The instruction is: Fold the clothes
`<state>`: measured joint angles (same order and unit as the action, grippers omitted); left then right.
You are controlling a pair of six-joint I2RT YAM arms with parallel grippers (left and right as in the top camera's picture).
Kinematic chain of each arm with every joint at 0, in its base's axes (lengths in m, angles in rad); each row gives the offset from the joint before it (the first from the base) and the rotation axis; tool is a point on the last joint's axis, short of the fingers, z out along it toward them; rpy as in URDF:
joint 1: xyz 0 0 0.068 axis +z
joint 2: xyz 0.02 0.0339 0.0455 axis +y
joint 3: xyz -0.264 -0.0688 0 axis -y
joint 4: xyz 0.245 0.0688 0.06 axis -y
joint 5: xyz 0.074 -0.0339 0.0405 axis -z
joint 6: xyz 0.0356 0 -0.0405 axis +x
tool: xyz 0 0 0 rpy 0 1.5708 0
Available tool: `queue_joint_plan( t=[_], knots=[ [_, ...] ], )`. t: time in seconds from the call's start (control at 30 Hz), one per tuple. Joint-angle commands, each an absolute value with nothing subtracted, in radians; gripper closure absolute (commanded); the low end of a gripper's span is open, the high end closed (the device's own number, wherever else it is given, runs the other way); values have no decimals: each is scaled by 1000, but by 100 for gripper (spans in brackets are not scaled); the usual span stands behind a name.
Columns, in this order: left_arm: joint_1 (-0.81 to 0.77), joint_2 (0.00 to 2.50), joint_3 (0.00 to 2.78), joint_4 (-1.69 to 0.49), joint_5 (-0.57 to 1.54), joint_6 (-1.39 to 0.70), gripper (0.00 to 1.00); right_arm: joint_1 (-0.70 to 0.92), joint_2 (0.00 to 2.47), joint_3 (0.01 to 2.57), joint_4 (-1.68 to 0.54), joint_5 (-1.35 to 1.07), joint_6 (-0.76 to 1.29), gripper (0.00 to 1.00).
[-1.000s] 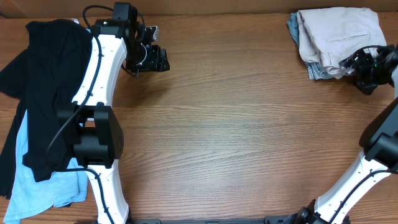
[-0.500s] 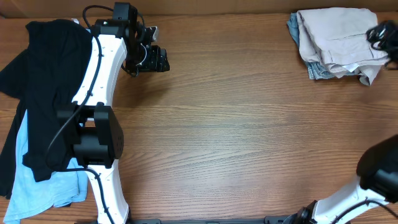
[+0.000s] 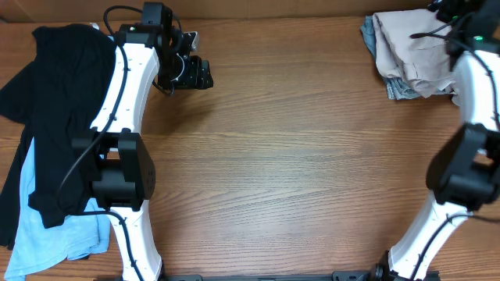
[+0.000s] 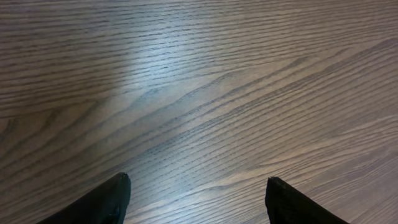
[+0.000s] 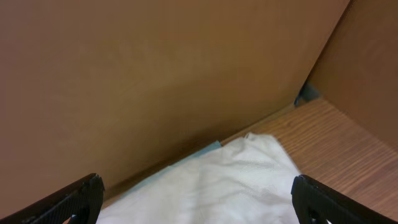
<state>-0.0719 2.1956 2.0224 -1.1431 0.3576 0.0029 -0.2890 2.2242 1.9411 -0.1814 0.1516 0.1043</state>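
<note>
Right gripper (image 5: pixel 198 202), jaws spread and empty, has been lifted off the folded beige shorts (image 3: pixel 418 47), which are judged finished; left gripper (image 4: pixel 198 200) is held apart, empty.

Black top (image 3: pixel 55 117) lies over light-blue shirt (image 3: pixel 47 234) at table (image 3: pixel 297 156) left side, beige shorts (image 3: pixel 414 43) on denim piece (image 3: pixel 400 90) in far-right corner, left gripper (image 3: pixel 199 76) over bare wood.

My left arm (image 3: pixel 125 74) and right arm (image 3: pixel 478 86) wore glossy white shells between chunky black joint housings. A thin black cable (image 3: pixel 112 11) looped along the left one. A small green light (image 3: pixel 474 38) glowed near my left wrist. My left gripper (image 4: pixel 197 180) had matte black, wedge-shaped fingers (image 4: pixel 102 202).
</note>
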Motion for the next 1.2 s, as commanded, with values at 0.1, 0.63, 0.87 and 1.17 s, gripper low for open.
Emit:
queue_joint_plan(
  t=[0.1,0.63,0.87,1.17],
  knots=[
    [-73,2190,2038,-1149,323,0,28,-297,2406,1943,-168,234,105,0],
    [-73,2190,2038,-1144,295,0,0,-295,2332,1946,-288,224,104,0],
    [-73,2190,2038,-1143,294,1,0,-294,1970,1946,-458,223,187,0],
    [-73,2190,2038,-1143,249,0,0,-281,1500,1946,-690,20,187,0]
  ],
)
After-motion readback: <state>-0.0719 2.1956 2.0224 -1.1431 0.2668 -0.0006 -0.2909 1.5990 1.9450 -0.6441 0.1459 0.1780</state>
